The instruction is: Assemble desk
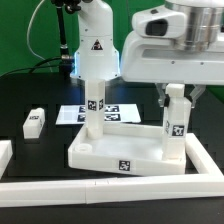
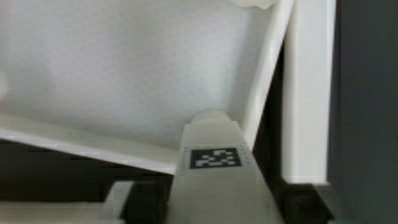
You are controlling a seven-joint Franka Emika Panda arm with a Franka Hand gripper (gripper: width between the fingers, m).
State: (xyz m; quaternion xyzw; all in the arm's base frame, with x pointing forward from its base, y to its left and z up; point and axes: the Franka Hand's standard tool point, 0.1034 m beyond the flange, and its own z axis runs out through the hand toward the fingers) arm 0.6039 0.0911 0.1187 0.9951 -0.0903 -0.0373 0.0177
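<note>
The white tray-like tabletop [image 1: 120,152] lies on the black table. One white tagged leg [image 1: 95,100] stands upright in its far corner at the exterior view's left. My gripper [image 1: 177,97] is shut on a second tagged leg [image 1: 176,125], which stands upright at the tabletop's corner at the exterior view's right. A third leg [image 1: 35,121] lies loose on the table at the left. In the wrist view the held leg [image 2: 217,160] runs out from my gripper [image 2: 224,198] between the dark fingers [image 2: 150,200] toward the tabletop [image 2: 125,80].
The marker board [image 1: 118,112] lies behind the tabletop. Long white border rails run along the front [image 1: 110,187], the left [image 1: 4,155] and the right [image 1: 205,160]; the right rail also shows in the wrist view [image 2: 317,90]. The robot base [image 1: 92,45] stands at the back.
</note>
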